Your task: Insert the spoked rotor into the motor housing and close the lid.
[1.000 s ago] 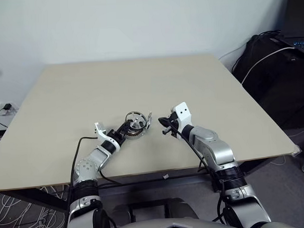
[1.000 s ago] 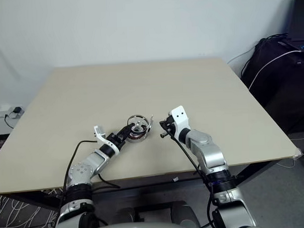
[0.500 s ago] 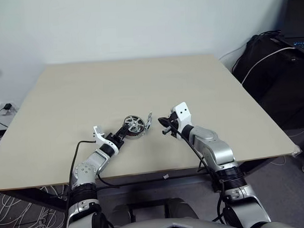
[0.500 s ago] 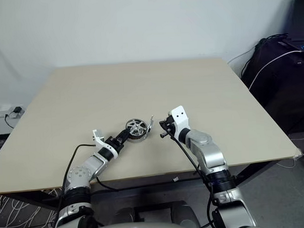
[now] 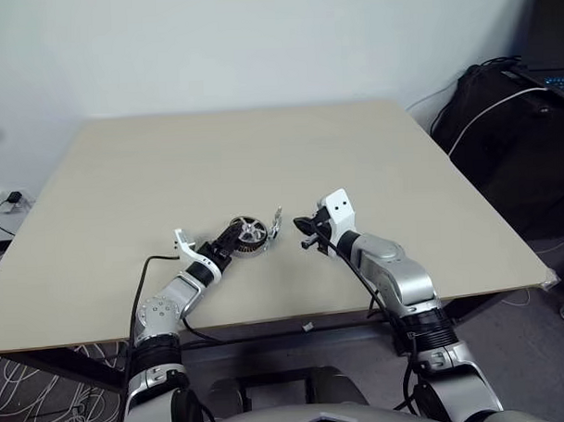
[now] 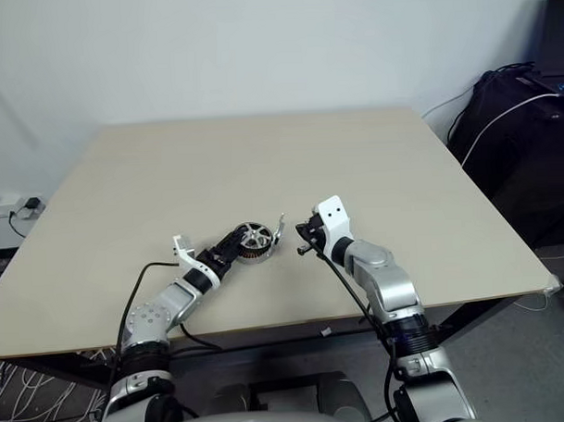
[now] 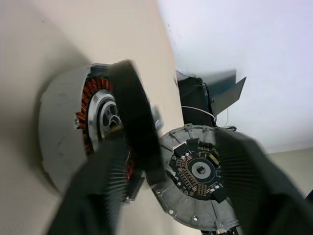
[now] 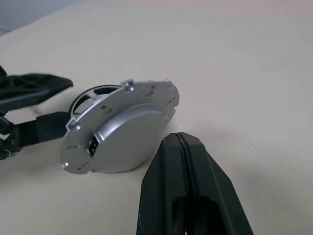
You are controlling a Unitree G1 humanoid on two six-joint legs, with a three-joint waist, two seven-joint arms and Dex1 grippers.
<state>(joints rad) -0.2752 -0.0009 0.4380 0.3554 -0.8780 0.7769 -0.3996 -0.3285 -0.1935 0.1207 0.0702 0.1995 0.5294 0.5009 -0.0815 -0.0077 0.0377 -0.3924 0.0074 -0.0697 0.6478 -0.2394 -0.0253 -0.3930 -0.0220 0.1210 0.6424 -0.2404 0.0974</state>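
Left gripper [image 6: 235, 247] sat with black fingers [image 7: 134, 122] spread apart, straddling round dark-rimmed motor housing [image 7: 73, 132] with copper-brown windings (silvery spoked rotor [image 6: 255, 237] above it, not yet seated, on beige wooden table [image 6: 262, 165]). Grey metal disc lid [image 8: 120, 128] stood propped on edge just past those fingertips, between both grippers. Right gripper [image 8: 182, 142] pinched closed, empty, just beside lid.

A pale beige surface [image 5: 261, 147] carried the motor housing [image 5: 249, 236] near its front edge, spoked rotor [image 6: 256, 237] above it, not yet seated, with the lid [image 5: 276, 225] standing on edge just beside.
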